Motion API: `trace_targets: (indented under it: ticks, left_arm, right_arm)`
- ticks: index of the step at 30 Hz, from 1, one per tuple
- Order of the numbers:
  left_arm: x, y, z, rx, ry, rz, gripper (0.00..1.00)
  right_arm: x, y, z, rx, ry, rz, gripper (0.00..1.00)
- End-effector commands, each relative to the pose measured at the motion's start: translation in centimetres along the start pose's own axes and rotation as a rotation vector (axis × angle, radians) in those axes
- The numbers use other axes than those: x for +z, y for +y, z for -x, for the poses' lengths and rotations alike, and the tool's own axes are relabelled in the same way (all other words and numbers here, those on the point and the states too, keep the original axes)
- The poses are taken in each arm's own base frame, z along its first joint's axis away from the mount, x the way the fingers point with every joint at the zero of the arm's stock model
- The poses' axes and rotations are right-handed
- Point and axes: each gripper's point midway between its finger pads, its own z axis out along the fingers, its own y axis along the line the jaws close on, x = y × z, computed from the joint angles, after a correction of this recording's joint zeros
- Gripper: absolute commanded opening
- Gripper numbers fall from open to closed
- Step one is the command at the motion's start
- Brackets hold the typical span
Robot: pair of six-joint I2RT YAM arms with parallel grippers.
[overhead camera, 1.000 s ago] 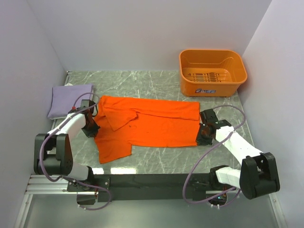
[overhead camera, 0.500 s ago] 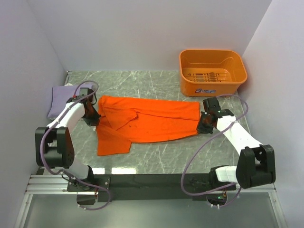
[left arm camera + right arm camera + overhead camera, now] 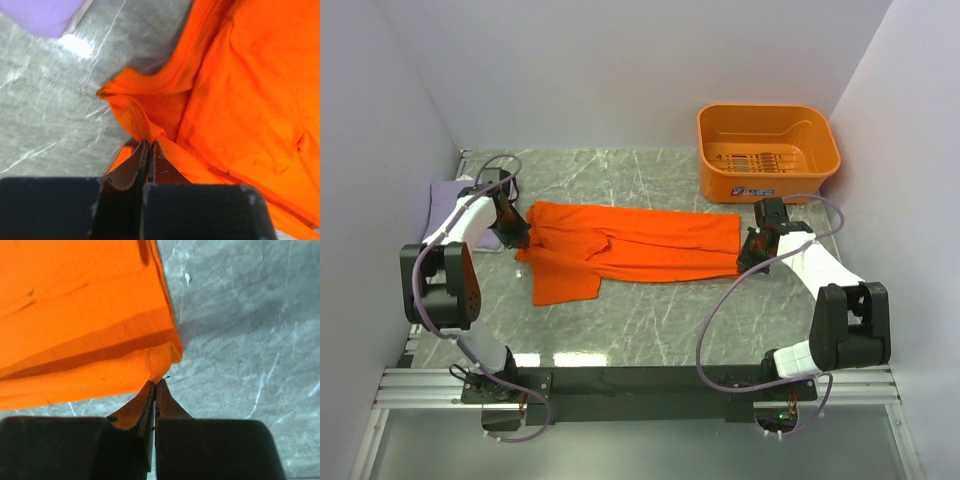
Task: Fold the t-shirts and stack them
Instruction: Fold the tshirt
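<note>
In the overhead view the orange t-shirt (image 3: 650,250) lay stretched across the middle of the marble table (image 3: 650,320), the lavender t-shirt (image 3: 442,198) at the left edge and the orange basket (image 3: 720,180) at upper right. The left gripper (image 3: 517,240) pinched the orange t-shirt's left end and the right gripper (image 3: 748,258) its right end. The left wrist view showed jaws closed on a bunched seam at lower centre. The right wrist view showed jaws closed on the hem corner. A clean fold would likely need both ends carried level and taut.
</note>
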Motion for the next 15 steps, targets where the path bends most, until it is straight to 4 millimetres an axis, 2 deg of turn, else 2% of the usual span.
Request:
trace_targets:
  ticks: [1,9,15]
  left_arm:
    - [-0.5,-1.5,1.4,0.005,-0.006,-0.055,0.01]
    - [-0.3,-3.1,2.6,-0.029,0.023,-0.124,0.01]
    - [-0.7,-3.4,3.4,-0.055,0.02,-0.15,0.01]
  right_arm:
    - [0.0,1.0,2.3,0.033,-0.045,0.044,0.0]
    - [1.3,1.0,3.0,0.065,-0.028,0.046,0.0]
    - [1.4,1.1,3.8,0.082,-0.037,0.052,0.0]
